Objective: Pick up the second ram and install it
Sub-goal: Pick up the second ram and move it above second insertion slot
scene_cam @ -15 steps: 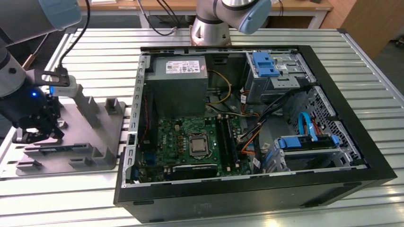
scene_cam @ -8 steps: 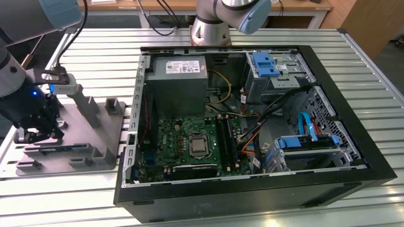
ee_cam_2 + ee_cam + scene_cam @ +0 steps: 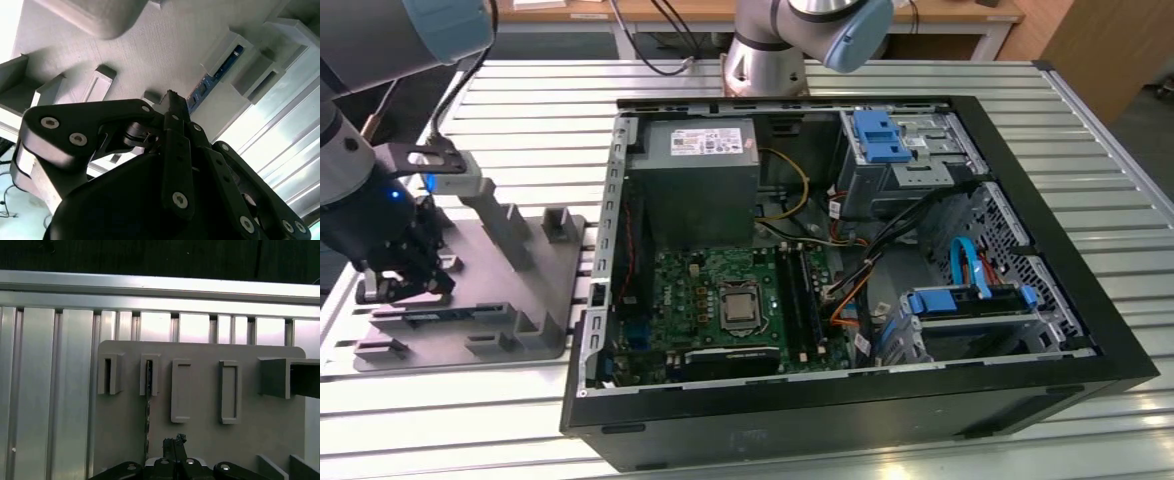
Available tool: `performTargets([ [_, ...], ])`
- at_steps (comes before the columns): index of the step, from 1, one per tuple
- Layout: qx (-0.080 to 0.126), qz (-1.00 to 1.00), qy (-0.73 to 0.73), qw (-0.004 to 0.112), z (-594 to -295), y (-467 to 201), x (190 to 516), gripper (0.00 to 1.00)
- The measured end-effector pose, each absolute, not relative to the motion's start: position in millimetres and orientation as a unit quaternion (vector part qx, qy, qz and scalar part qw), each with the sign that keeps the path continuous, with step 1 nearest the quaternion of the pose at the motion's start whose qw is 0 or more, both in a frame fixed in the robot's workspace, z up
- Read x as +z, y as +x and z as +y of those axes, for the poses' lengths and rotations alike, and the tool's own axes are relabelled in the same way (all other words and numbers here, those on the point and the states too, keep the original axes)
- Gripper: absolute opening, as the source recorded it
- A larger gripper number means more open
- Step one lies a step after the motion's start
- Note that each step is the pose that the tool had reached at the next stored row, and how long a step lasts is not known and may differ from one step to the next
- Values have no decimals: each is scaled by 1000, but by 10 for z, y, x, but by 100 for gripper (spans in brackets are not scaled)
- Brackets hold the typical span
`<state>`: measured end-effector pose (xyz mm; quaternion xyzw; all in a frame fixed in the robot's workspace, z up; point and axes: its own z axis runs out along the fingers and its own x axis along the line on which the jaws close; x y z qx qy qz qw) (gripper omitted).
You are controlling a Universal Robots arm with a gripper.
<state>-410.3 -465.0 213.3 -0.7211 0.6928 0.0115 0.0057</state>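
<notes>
Ribbed aluminium worktop (image 3: pixel 520 110) underneath; we see our black tool (image 3: pixel 175 441) clenched on nothing above a matte gray moulded tray (image 3: pixel 202 390). Just beside its tip, the memory stick (image 3: pixel 148 405) stands edge-on in a tray slot, a slim dark strip.

Bench (image 3: pixel 520 110): ribbed metal slats. Gray slotted tray (image 3: pixel 540 300) lies flat at exterior view's left. Open computer case (image 3: pixel 854 415) just beside tray, toward exterior view's right. Arm base (image 3: pixel 767 70) at far edge behind case.
</notes>
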Motion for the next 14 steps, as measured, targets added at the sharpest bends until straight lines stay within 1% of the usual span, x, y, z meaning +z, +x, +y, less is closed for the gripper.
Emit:
performTargets([
  [14, 12, 631, -775, 5, -4650, -4103, 2133, 10],
])
